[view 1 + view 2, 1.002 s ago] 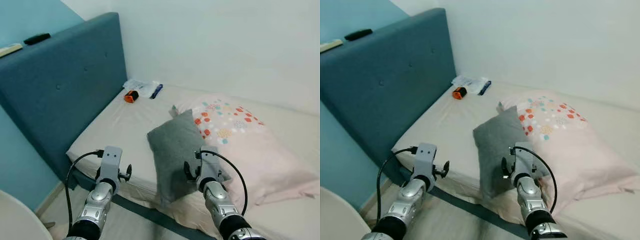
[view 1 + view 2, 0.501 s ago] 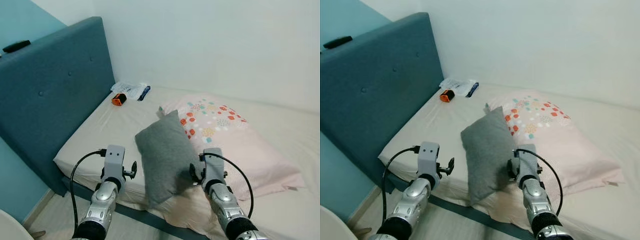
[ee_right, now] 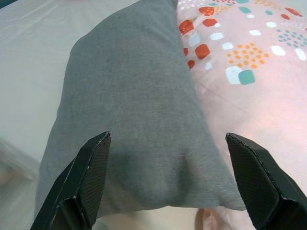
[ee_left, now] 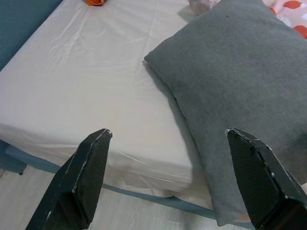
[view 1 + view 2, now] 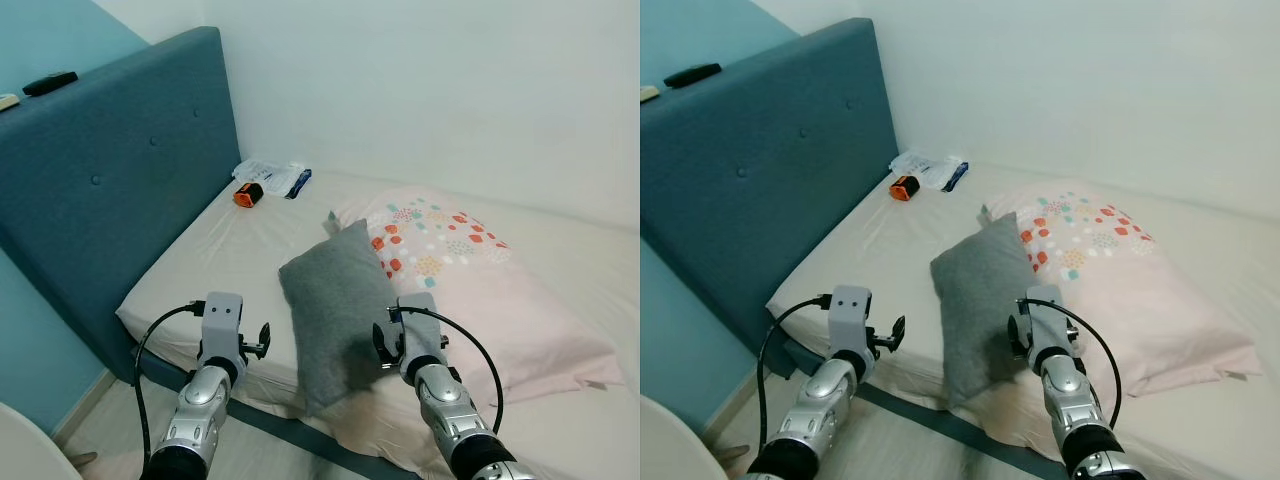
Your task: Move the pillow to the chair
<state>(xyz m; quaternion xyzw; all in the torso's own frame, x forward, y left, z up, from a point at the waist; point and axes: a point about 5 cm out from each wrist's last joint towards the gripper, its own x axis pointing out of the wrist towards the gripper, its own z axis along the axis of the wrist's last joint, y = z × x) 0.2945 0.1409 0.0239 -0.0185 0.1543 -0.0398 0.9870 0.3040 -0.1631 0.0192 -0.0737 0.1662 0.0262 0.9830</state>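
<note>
A dark grey rectangular fabric pillow (image 5: 337, 305) lay at the front edge of the bed (image 5: 235, 250), its lower end hanging slightly past that edge and its right side propped against a large pale pink pillow with coloured dots (image 5: 480, 290). My right claw (image 3: 168, 184) hovered well above and short of the grey pillow's near end, its 2 black fingers (image 3: 88, 179) spread wide apart and holding nothing. My left claw (image 4: 168, 187) hung near the bed's front edge, left of the grey pillow, its 2 fingers (image 4: 84, 177) also spread wide and holding nothing; between them I saw bare cream sheet and the pillow's left side. At the bed's far left corner, against the blue padded headboard (image 5: 110, 190), sat a small orange and black object (image 5: 248, 194) beside a clear plastic packet (image 5: 270, 172). A curved white edge (image 5: 25, 445), possibly the chair, showed at the lower left by the floor.
</note>
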